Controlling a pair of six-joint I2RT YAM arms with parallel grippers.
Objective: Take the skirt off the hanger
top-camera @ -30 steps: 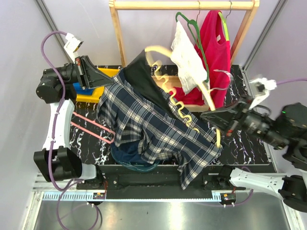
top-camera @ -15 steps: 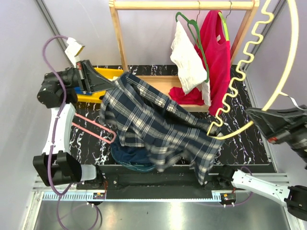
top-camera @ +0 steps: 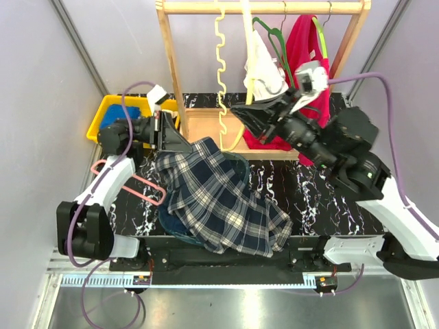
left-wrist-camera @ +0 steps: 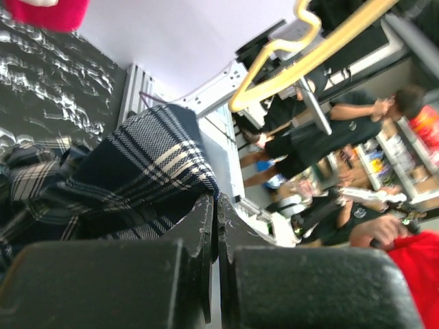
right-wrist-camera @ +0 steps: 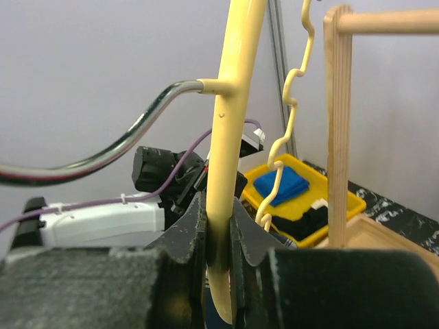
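Observation:
The plaid skirt [top-camera: 219, 199] lies spread on the black table, one edge lifted toward my left gripper [top-camera: 182, 144], which is shut on that edge. In the left wrist view the plaid skirt [left-wrist-camera: 137, 171] meets the closed fingertips [left-wrist-camera: 206, 212]. The yellow hanger [top-camera: 221, 68] is off the skirt, held upright in front of the wooden rack. My right gripper [top-camera: 240, 113] is shut on its bar beside the hook. The right wrist view shows the hanger's yellow bar [right-wrist-camera: 233, 137] pinched in the right gripper [right-wrist-camera: 218, 226], its metal hook curving left.
The wooden rack [top-camera: 168, 55] stands at the back with a red garment [top-camera: 309, 62] and a white garment [top-camera: 264, 75] on a green hanger. A yellow bin [top-camera: 103, 123] sits back left. A pink hanger [top-camera: 137, 181] and a dark blue-green basket [top-camera: 175, 223] lie under the skirt's left side.
The right arm swung the yellow hanger out of the skirt, far right, then up to the rack. The skirt dropped flat onto the table, and the left gripper moved right still gripping it.

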